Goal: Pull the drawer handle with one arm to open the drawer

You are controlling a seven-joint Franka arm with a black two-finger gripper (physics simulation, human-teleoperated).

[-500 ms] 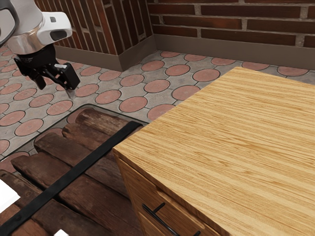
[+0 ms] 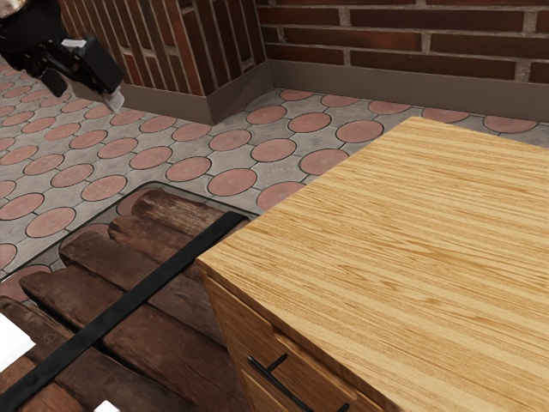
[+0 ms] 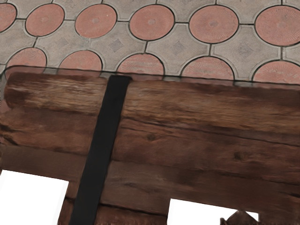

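Filling the exterior view's right half, a light wood cabinet (image 2: pixel 403 257) stands with its grained top bare. Brick walls (image 2: pixel 403 34) and a floor of round red pavers (image 2: pixel 257 146) lie behind. A dark log worktop (image 2: pixel 146 257) sits against the cabinet on the exterior view's left, also seen from the wrist camera (image 3: pixel 197 136) with the pavers (image 3: pixel 178 47) beyond its edge. A black strip (image 2: pixel 129 305) runs diagonally across the logs (image 3: pixel 98 154). The hand (image 2: pixel 103 86) hangs high in the exterior view's upper left corner, over the floor, well apart from the cabinet and holding nothing; whether it is released or clenched cannot be told at this angle. White patches (image 3: pixel 33 197) lie on the worktop beside the strip. The drawer front (image 2: pixel 249 339) faces the worktop and looks flush with the cabinet, though little of it is in frame. The black drawer handle (image 2: pixel 274 379) sits on it at the lower edge, untouched.
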